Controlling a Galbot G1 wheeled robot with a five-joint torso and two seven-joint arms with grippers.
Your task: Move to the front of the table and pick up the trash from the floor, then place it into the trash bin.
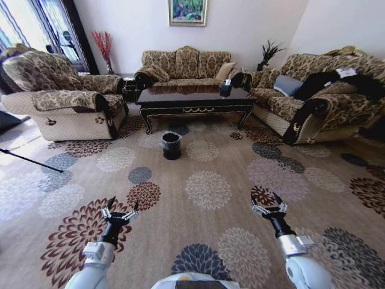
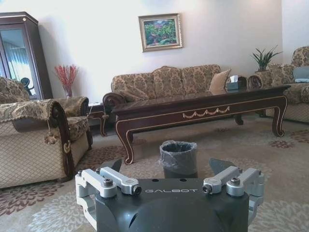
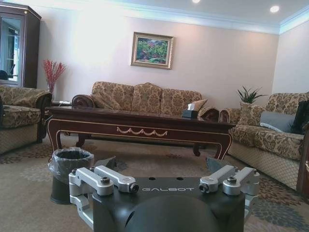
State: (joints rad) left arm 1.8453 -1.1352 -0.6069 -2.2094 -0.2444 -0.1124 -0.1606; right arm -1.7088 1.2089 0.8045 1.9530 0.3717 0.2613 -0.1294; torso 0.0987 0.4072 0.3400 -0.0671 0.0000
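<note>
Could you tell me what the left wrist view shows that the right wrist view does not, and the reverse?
Left wrist view alone: the tasselled outer side of the armchair, seen close up. Right wrist view alone: two ceiling lights. Both share the table, the trash bin on the carpet before it, the sofa, the painting, the red stems and the tissue box. Each has its own gripper in the foreground, left gripper and right gripper, both open.

Patterned sofas (image 1: 186,65) ring a floral carpet (image 1: 207,189), with a framed painting (image 1: 187,11) and what looks like a tissue box (image 1: 225,89).
</note>
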